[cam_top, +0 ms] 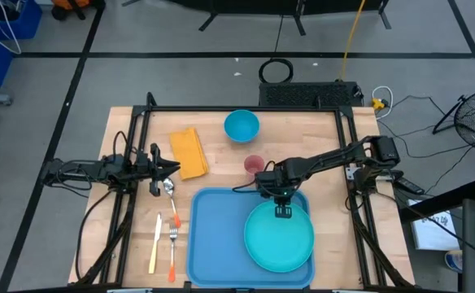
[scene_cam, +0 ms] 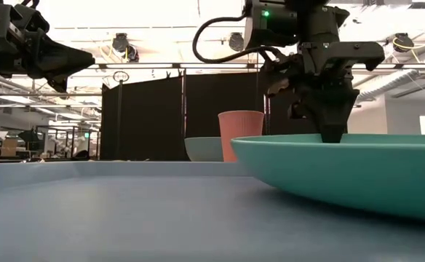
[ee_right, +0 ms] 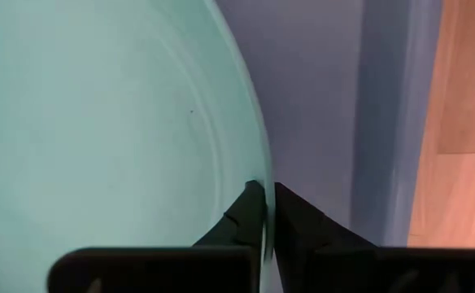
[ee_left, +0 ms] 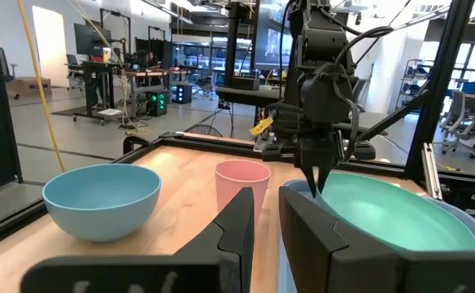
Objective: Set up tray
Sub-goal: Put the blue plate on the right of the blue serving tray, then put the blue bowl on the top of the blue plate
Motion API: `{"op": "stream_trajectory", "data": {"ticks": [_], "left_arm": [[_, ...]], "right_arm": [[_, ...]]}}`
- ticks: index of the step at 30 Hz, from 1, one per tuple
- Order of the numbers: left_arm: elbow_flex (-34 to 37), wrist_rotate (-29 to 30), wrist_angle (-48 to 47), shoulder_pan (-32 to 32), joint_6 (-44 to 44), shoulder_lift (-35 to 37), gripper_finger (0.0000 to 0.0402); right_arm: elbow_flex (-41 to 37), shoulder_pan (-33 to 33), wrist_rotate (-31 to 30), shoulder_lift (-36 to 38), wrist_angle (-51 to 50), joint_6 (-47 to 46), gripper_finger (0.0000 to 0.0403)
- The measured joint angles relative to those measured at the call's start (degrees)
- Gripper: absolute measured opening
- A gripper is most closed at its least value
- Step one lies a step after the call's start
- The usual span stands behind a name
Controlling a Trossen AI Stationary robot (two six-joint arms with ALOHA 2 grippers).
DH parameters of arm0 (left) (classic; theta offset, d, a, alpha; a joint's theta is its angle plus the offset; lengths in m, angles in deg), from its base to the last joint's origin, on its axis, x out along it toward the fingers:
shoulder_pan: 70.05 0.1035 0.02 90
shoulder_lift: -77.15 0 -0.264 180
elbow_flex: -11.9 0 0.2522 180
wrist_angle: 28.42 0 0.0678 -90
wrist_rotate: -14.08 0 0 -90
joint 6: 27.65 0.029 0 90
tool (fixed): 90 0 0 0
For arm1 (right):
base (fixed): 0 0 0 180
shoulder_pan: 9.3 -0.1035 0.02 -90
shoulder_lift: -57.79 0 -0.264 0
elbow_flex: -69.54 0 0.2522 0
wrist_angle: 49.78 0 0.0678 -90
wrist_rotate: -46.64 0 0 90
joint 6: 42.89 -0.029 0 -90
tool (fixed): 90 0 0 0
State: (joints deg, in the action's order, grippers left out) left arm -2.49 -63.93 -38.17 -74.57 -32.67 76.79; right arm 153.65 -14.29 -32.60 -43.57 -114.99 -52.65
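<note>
Lying flat on the tabletop [cam_top: 213, 167], the tray [cam_top: 217, 236] looks like stiff, light, smooth plastic, likely slippery on its floor; its raised rim seems the natural place to take hold. It sits directly beneath the right gripper [cam_top: 282, 212], whose fingers [ee_right: 250, 216] are pinched together on the rim of the turquoise plate [cam_top: 280, 238], one finger inside the lip and one outside, the plate resting on the tray. Beyond those fingers stand a pink cup [cam_top: 254, 165] and blue bowl [cam_top: 241, 125]. The left gripper [cam_top: 172, 169], fingers nearly together and holding nothing, hovers above a spoon [cam_top: 171, 194].
</note>
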Motion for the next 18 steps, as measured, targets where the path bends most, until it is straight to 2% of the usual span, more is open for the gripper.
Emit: {"op": "stream_trajectory", "data": {"ticks": [10, 18], "left_arm": [[0.0, 0.0, 0.0, 0.0, 0.0, 0.0, 0.0063], [0.0, 0.0, 0.0, 0.0, 0.0, 0.0, 0.0063]], "right_arm": [[0.0, 0.0, -0.5, 0.0, 0.2, -1.0, 0.0079], [0.0, 0.0, -0.2, 1.1, -0.4, -1.3, 0.0110]]}}
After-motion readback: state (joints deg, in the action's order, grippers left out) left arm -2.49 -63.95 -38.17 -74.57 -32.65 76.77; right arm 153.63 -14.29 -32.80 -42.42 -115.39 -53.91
